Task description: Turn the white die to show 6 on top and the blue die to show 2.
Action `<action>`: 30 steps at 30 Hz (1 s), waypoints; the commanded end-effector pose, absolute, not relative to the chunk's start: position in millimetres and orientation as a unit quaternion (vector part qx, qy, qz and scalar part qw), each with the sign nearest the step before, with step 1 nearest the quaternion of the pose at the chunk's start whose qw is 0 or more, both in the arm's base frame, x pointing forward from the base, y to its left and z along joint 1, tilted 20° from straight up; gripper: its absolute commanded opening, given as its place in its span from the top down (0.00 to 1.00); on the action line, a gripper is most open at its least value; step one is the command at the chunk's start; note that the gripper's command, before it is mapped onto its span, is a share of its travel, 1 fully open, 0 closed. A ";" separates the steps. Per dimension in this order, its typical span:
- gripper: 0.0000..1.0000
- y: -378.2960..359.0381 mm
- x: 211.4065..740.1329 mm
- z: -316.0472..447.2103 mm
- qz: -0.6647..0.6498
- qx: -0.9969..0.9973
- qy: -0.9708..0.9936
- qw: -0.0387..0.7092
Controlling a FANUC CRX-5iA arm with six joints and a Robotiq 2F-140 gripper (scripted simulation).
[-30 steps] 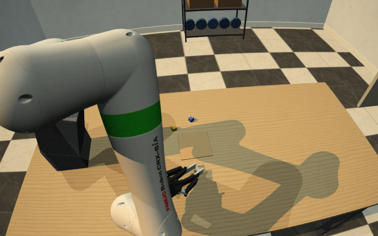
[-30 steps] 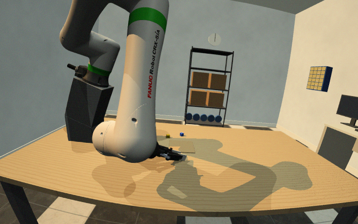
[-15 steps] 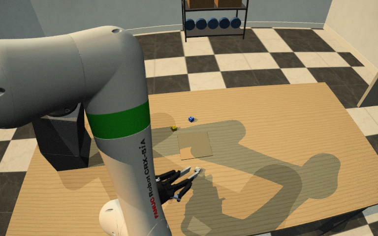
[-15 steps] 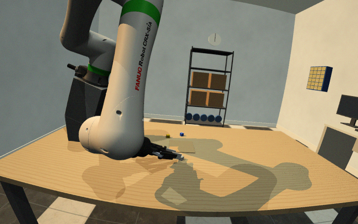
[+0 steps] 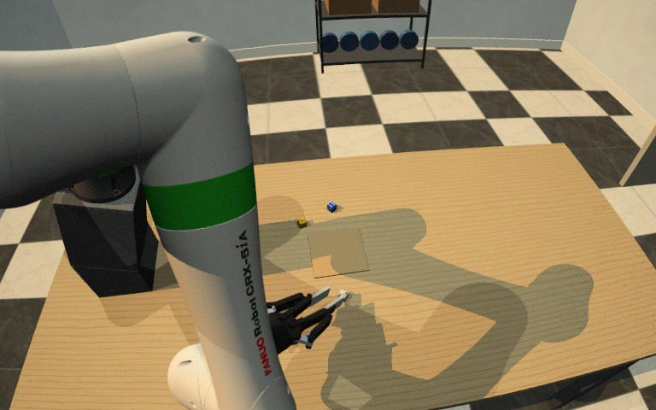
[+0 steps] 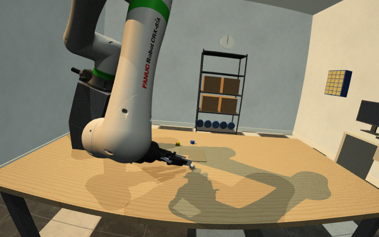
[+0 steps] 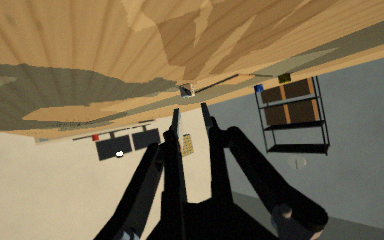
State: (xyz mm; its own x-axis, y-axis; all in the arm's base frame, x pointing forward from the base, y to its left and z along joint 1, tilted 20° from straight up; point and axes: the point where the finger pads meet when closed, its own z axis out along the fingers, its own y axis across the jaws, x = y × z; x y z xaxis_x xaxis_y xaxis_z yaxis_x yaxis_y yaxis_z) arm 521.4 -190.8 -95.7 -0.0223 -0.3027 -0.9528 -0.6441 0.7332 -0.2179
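On the bare wood just short of the tan flat mat (image 5: 338, 251), small white die (image 7: 187, 90) sits beyond the tips of black two-finger gripper (image 7: 189, 108), narrowed, gripping nothing; best nudge low and slow, keeping clear of blue die (image 5: 331, 207).

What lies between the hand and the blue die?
In the top view, the tan mat lies between the hand, near the white die, and the blue die.

Pips on the white die (image 6: 192, 166) are too small to read.
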 end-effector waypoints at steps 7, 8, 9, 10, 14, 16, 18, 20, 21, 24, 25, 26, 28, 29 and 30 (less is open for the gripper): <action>0.79 -191.5 510.9 -66.8 0.139 -0.338 0.701 0.612; 0.79 -191.6 509.6 -63.1 0.139 -0.338 0.701 0.612; 0.79 -191.6 508.5 -59.9 0.139 -0.338 0.701 0.612; 0.79 -191.7 507.5 -57.1 0.139 -0.338 0.701 0.612; 0.79 -191.8 505.5 -51.6 0.139 -0.338 0.701 0.612; 0.79 -191.8 505.4 -51.3 0.139 -0.338 0.701 0.612; 0.79 -191.7 505.5 -51.3 0.139 -0.338 0.702 0.612; 0.79 -191.1 506.0 -50.7 0.138 -0.339 0.705 0.607; 0.79 -190.5 506.5 -50.1 0.136 -0.339 0.709 0.603; 0.79 -189.7 507.1 -49.3 0.133 -0.341 0.714 0.597; 0.79 -188.7 507.9 -48.1 0.130 -0.342 0.720 0.590; 0.79 -187.6 508.6 -46.7 0.125 -0.344 0.728 0.580; 0.79 -184.6 510.4 -43.1 0.113 -0.348 0.747 0.555; 0.79 -182.4 511.8 -41.0 0.106 -0.350 0.759 0.538; 0.79 -180.6 513.1 -38.1 0.097 -0.353 0.772 0.520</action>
